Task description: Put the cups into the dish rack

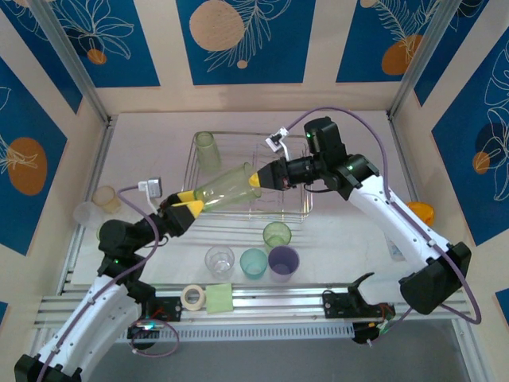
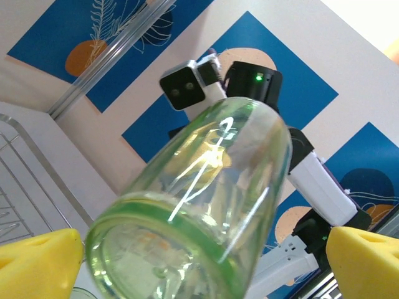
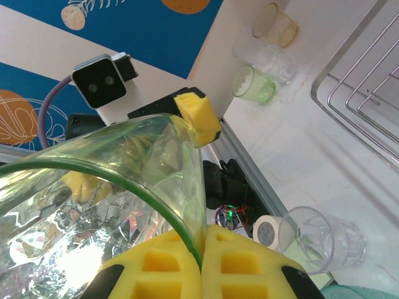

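Observation:
A light green cup (image 1: 222, 189) hangs on its side above the front left of the dish rack (image 1: 305, 212). My right gripper (image 1: 254, 180) is shut on its rim, the two yellow pads (image 3: 243, 265) pinching the wall. My left gripper (image 1: 188, 202) stands open around the cup's base (image 2: 156, 255), with a gap on the right side. Another green cup (image 1: 207, 150) stands in the rack's far left corner. On the table in front stand a green (image 1: 277, 234), a clear (image 1: 219, 260), a teal (image 1: 254, 263) and a lavender cup (image 1: 284, 261).
A peach cup (image 1: 105, 197) and a clear cup (image 1: 86, 213) stand by the left wall, with a green one (image 3: 254, 85) beside them. A white tape roll (image 1: 192, 297) and a green pad (image 1: 220, 298) lie at the front edge. An orange piece (image 1: 421, 212) sits at the right wall.

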### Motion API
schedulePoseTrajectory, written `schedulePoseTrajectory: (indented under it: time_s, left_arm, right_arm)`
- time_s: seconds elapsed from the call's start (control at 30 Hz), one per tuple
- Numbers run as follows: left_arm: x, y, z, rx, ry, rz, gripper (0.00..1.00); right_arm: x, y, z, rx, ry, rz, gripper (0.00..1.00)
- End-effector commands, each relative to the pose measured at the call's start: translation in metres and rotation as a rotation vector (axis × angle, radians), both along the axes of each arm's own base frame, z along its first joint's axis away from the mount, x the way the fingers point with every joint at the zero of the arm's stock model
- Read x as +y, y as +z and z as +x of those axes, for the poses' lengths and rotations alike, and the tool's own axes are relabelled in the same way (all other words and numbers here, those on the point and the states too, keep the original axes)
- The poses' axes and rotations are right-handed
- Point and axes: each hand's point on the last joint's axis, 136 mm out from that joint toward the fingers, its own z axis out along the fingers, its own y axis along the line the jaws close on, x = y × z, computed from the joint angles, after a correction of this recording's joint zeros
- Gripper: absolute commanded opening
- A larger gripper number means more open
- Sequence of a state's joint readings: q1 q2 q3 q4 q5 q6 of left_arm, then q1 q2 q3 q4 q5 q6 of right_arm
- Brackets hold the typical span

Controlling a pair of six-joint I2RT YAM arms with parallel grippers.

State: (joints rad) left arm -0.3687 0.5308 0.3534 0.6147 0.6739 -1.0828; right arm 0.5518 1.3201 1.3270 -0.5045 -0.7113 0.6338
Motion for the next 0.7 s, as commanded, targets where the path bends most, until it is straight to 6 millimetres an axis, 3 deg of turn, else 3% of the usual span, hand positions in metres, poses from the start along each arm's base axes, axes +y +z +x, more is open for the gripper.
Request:
schedulePoseTrajectory:
  time_s: [0.0,0.3,0.47,0.6,0.67]
  left_arm:
    - [0.0,0.01,-0.01,-0.06,-0.026,-0.009,1.0]
    - [-0.006,0.002,-0.005,-0.033,-0.057,0.008,1.0]
    - [-0.007,0.017,-0.013,-0.085,-0.09,-0.026,0.99]
    - [-0.007,0.026,-0.021,-0.118,-0.112,-0.036,0.88]
    - [-0.007,0.023,-0.021,-0.111,-0.108,-0.035,0.74]
  right_arm:
    - [0.006,0.016,-0.008,-0.012,0.058,0.065,0.0]
    - [0.019,0.023,-0.013,-0.015,0.122,0.105,0.0]
    - [0.026,0.012,-0.009,0.02,0.137,0.089,0.0]
    - [0.033,0.003,-0.004,0.035,0.139,0.072,0.0]
    - [0.034,-0.004,-0.001,0.042,0.134,0.056,0.0]
